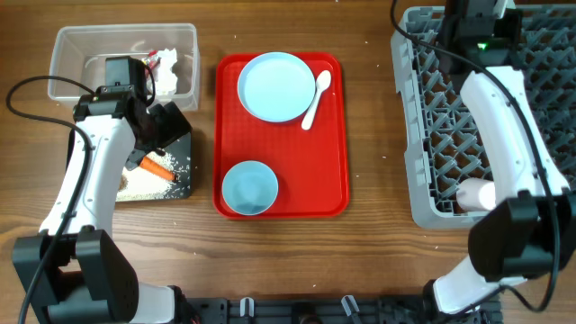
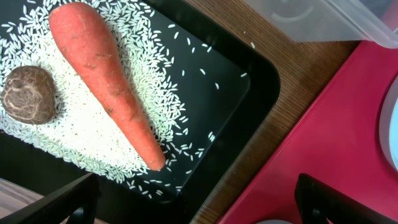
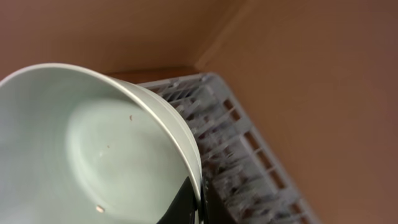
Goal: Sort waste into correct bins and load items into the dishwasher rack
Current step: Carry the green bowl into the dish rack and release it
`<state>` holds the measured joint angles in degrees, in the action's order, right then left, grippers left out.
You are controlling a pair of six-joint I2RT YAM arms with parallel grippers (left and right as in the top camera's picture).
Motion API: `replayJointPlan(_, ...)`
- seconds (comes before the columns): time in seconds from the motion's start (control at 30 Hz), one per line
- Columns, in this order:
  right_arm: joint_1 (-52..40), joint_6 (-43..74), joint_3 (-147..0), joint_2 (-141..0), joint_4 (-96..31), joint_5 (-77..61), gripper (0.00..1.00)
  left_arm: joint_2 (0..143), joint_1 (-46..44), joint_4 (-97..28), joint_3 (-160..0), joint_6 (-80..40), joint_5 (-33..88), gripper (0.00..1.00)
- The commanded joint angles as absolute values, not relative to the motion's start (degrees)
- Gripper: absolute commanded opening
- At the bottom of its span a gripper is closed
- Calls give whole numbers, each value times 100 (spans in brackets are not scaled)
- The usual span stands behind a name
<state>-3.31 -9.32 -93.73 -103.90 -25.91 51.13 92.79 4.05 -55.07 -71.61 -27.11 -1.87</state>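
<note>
Here, from my remote station, my left pincer (image 2: 199,199) hangs with its fingers spread wide and nothing between them. It is above the corner of the black tray (image 2: 249,81) that lies nearest the red tray (image 1: 333,180). In the black tray an orange carrot (image 2: 106,81) lies across a bed of white rice (image 2: 74,143), with a round brown lump (image 2: 28,93) just beside its thick end. Behind it on the table (image 1: 378,261) stands the clear tub (image 1: 72,54), holding white tissue (image 1: 171,72).

My right pincer (image 3: 196,198) is clamped on the rim of a pale bowl (image 3: 93,143). It holds the bowl tilted, its inside toward the wrist camera, above the far end of the grey rack (image 1: 409,135). A few specks cling inside the bowl. From overhead that pincer sits at the picture's top edge, and I cannot make out the bowl there.

On the red tray, between the bins and the rack, sit the large pale-blue plate (image 1: 276,85), the white spoon (image 1: 317,94) beside it and a small blue bowl (image 1: 249,187) nearer me. A pinkish cup (image 1: 472,193) lies on its side in the rack's near end, partly hidden by the right arm.
</note>
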Motion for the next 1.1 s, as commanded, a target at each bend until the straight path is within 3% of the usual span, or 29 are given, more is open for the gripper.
replayJointPlan(0.0, -386, -2783, -9341, -10895, -2171, 5638, 4, 9284, 436, -5509, -7124, -2746, -246, 100)
replayJointPlan(0.03, -390, -3304, -9341, -11089, -2099, 5752, 4, 9284, 436, -5509, -7124, -2746, -246, 100)
replayJointPlan(0.17, -454, -3592, -9341, -11493, -2217, 5990, 4, 9284, 436, -5509, -7124, -2746, -246, 100)
replayJointPlan(0.5, -567, -3533, -9330, -11681, -2644, 5924, 4, 9284, 436, -5509, -7124, -2746, -246, 100)
replayJointPlan(0.7, -825, -2810, -9330, -11681, -3258, 5367, 4, 9284, 436, -5509, -7124, -2746, -246, 100)
replayJointPlan(1.07, -1166, -2794, -9330, -11681, -2731, 5745, 4, 9284, 436, -5509, -7124, -2746, -246, 100)
